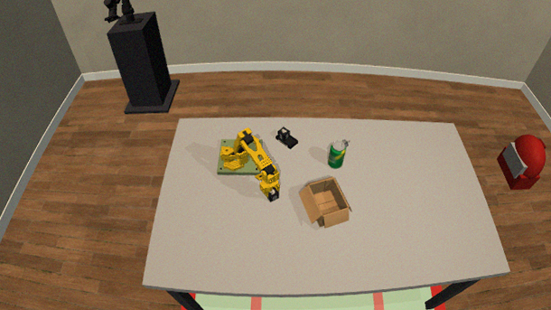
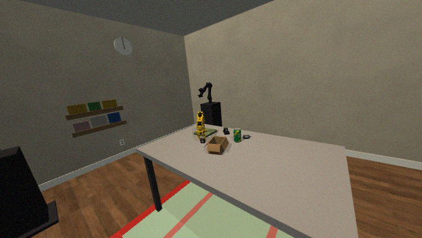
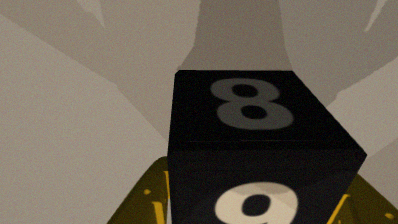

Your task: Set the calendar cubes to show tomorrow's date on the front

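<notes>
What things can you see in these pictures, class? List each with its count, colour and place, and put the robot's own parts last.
table: one, grey top, dark legs, middle of the room
cardboard box: one, brown, open, on the table right of the arm
can: one, green, on the table behind the box
calendar tray: one, black, on the table near the arm's base
number cube: one, black, 8 on its top face, held in the pincer
pedestal: one, black, on the floor in the corner
wall clock: one, pale
arm: one, yellow, on a green plate
pincer: one, yellow, closed on the cube
</notes>
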Tool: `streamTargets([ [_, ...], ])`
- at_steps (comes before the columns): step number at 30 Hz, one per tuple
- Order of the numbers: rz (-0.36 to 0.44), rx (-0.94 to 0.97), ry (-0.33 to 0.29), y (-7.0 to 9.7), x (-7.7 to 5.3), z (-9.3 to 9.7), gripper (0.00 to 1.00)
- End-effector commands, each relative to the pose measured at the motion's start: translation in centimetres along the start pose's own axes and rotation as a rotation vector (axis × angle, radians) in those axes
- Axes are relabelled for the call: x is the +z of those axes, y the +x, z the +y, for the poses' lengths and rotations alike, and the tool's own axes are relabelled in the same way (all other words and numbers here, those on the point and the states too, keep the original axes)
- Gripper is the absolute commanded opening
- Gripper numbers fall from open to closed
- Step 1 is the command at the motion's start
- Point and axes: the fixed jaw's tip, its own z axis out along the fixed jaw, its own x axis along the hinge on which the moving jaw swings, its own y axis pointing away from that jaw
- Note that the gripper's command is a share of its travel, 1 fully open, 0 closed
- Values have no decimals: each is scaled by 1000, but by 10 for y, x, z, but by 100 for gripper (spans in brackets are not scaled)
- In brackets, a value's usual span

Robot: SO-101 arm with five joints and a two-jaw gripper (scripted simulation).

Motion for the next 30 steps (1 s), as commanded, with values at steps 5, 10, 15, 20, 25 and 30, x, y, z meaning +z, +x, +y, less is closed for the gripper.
streamTargets([
  [5,-24,1,-2,-3,2,-1,0],
  [10,-24,1,-2,-2,-8,-1,0],
  [15,-24,1,-2,-1,-20,0,0],
  [20,-24,1,-2,-1,-32,1,0],
  [25,-24,1,-2,-2,-42,2,0],
  [30,-24,1,-2,-3,-45,2,0],
])
